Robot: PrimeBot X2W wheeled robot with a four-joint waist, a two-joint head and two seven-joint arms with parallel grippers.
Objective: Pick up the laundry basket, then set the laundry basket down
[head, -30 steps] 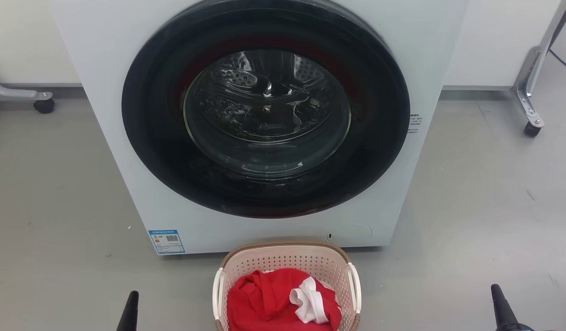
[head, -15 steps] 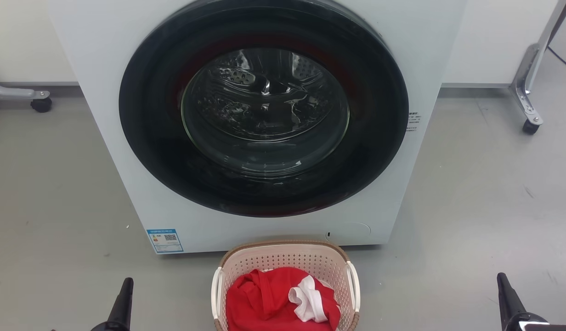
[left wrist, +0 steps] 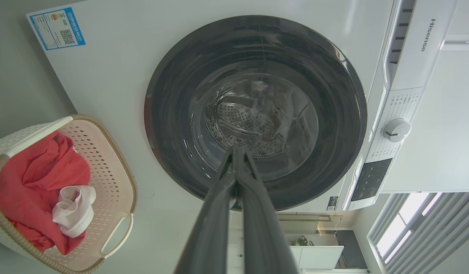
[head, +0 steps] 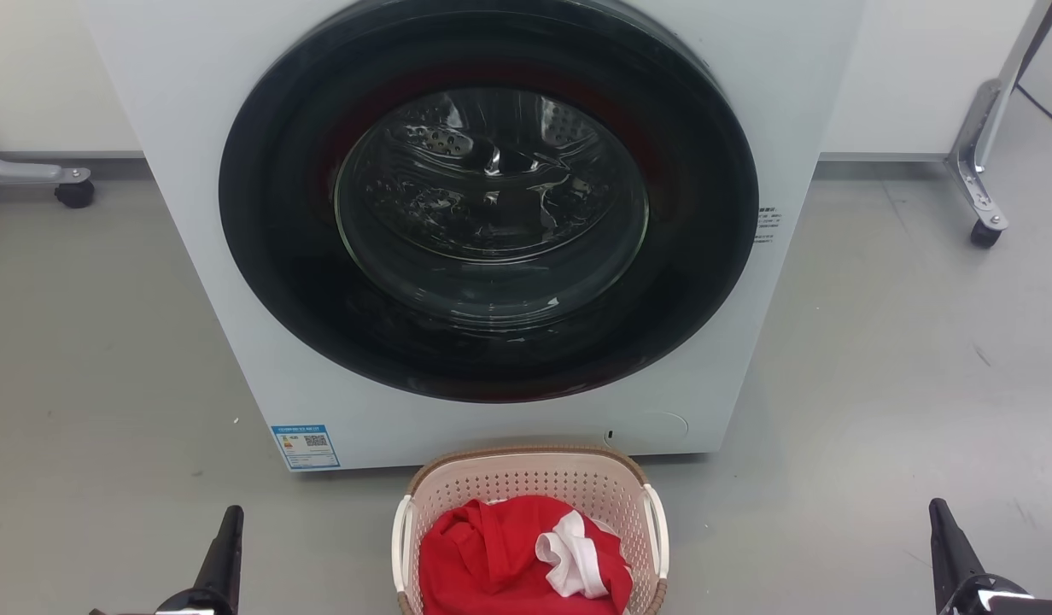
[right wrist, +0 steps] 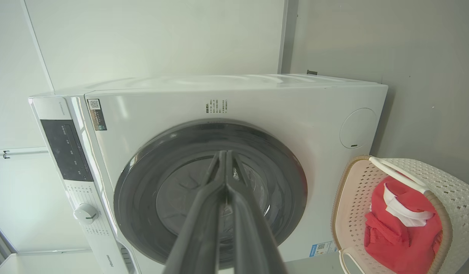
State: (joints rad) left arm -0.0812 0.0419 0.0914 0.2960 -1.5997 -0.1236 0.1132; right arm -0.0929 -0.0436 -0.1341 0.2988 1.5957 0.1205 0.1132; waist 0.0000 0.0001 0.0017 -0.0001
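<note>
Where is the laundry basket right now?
In the head view the laundry basket sits on the floor at bottom centre, directly in front of the washing machine, between the left hand and right hand, touched by neither.

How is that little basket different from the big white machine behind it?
The laundry basket is far smaller than the washing machine and sits low just in front of it. The basket's cream walls are perforated, with a brown woven-look rim; the machine's white panels are smooth around a dark round door. The basket is open-topped, holding a red garment and a white garment; the machine's door is shut. Both stand on the grey floor.
</note>
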